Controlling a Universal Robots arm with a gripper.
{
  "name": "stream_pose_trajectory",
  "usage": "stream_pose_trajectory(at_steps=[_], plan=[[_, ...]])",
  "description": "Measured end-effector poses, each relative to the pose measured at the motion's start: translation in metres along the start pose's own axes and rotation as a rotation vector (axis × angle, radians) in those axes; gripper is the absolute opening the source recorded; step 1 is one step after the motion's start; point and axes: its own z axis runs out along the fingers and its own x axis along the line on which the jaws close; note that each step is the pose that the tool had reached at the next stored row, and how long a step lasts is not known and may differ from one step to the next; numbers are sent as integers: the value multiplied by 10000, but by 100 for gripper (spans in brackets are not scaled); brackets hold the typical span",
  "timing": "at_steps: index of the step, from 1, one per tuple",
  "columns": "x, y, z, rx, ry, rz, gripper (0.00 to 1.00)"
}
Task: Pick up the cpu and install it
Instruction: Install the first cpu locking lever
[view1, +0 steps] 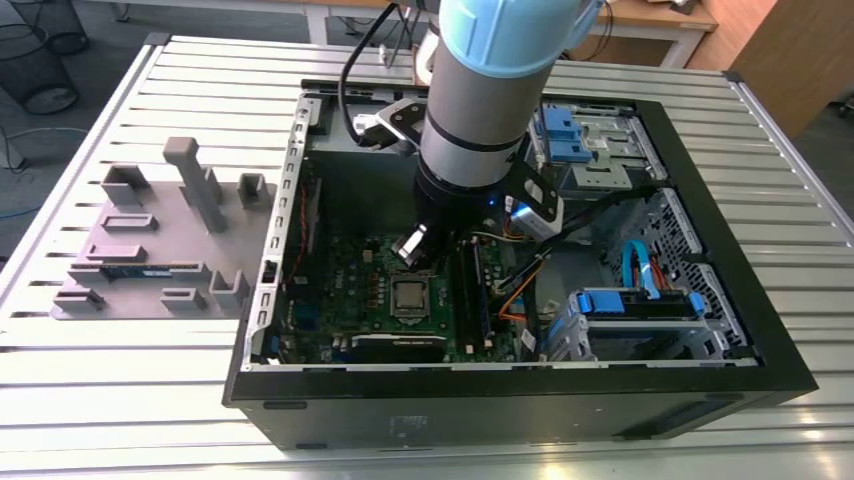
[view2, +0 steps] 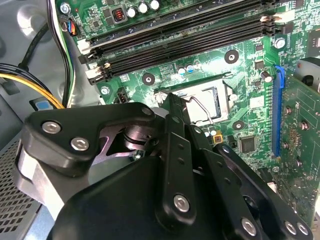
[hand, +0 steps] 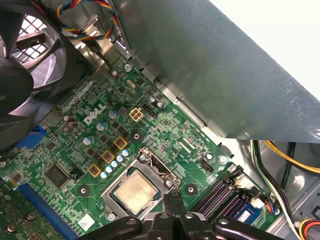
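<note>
CPU: one chip (hand: 133, 190) lay flat in the socket (hand: 141, 186) of the green board (hand: 100, 135), silvery top up, so its placement looked done or close to done — the socket's frame appeared open around it.
Same chip from outside: a small pale square (view1: 410, 295) near the middle of the board, inside the open computer case (view1: 747, 330).
Gripper: one (hand: 173, 197), hanging just above the socket's edge with the arm (view1: 487, 110) reaching straight down into the case — a stance that suited lowering a flat part onto the board.
Fingers: the two tips (hand: 170, 200) met in a thin seam, pressed together in the first wrist view, with nothing visible between them; the chip sat beside the tips, not in them.
Second wrist view: the black linkage (view2: 170, 190) covered part of the socket, so contact with the frame could not be judged there.
Memory slots: a bank of long dark slots (view2: 185, 42) ran beside the socket; I could not count them for certain.
Fan: one (hand: 25, 65) at the case wall, near the board's edge.
Parts tray: one grey holder (view1: 154, 245) stood on the slatted table (view1: 94, 400) at the exterior view's left, well apart from the case, a dark stick (view1: 140, 271) resting in it.
</note>
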Motion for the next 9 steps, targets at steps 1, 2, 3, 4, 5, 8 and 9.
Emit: stream_pose_trajectory(at_steps=[1, 2, 3, 4, 5, 8, 9], plan=[[0, 0, 0, 0, 0, 0, 11], [0, 0, 0, 0, 0, 0, 11], [0, 0, 0, 0, 0, 1, 11], [0, 0, 0, 0, 1, 2, 11], [0, 0, 0, 0, 0, 2, 11], [0, 0, 0, 0, 0, 2, 11], [0, 0, 0, 1, 0, 2, 11]])
